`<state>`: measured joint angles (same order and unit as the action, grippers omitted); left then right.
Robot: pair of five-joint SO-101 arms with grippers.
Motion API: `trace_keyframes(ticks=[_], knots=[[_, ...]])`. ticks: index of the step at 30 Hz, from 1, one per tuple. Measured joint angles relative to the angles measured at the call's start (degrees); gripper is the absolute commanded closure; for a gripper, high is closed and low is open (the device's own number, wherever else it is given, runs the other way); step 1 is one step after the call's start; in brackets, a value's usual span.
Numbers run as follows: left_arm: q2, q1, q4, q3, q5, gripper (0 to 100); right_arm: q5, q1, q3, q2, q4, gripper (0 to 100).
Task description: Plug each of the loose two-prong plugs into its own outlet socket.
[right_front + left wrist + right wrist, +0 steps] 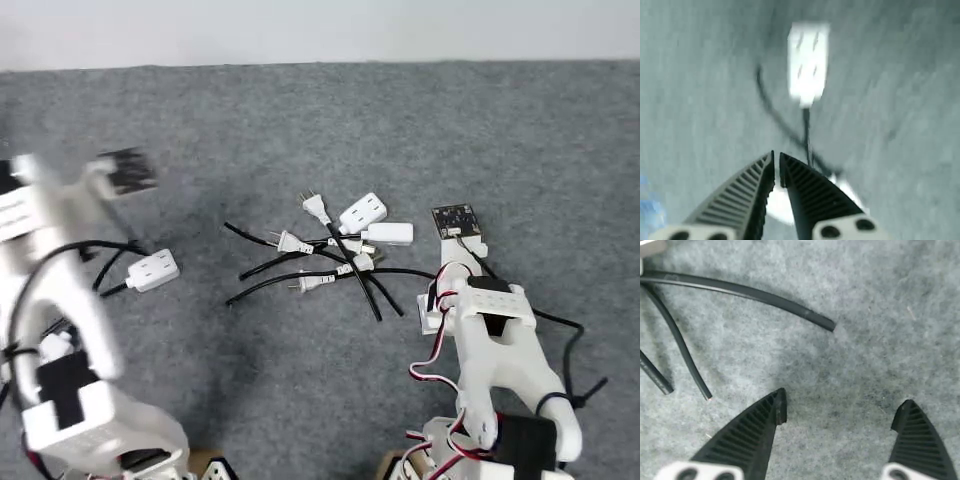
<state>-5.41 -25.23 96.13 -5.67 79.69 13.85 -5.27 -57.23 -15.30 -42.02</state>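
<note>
A white outlet socket (153, 270) on a black cord lies at the left of the grey carpet. In the left wrist view that socket (808, 60) is beyond my left gripper (776, 156), which is shut with nothing in it and hangs above the carpet. Several two-prong plugs (315, 207) (290, 242) (315, 282) lie tangled mid-table beside two white sockets (363, 212) (388, 233). My right gripper (842, 407) is open over bare carpet, just short of a cut black cable end (832, 326). The right arm (490, 325) sits folded to the right of the pile.
Black cords (370, 295) fan out from the pile toward the right arm, and their loose ends (705, 392) show in the right wrist view. The left arm (60, 300) fills the left edge. Open carpet (400, 130) stretches across the back.
</note>
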Motion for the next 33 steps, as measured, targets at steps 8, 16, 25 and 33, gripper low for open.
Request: trace_keyframes(ticks=[8,16,25,33], knots=[[0.00,12.57,-12.84,13.45,-2.99,79,0.09,0.26,-0.09,0.09,1.49,66.0],[0.00,12.66,-23.82,20.31,-3.87,78,0.09,0.26,-0.09,0.09,1.49,66.0],[-1.32,9.67,-31.82,24.70,-3.87,78,0.09,0.26,-0.09,0.09,1.49,66.0],[-11.60,8.26,-32.53,20.48,-3.87,79,0.09,0.26,-0.09,0.09,1.49,66.0]])
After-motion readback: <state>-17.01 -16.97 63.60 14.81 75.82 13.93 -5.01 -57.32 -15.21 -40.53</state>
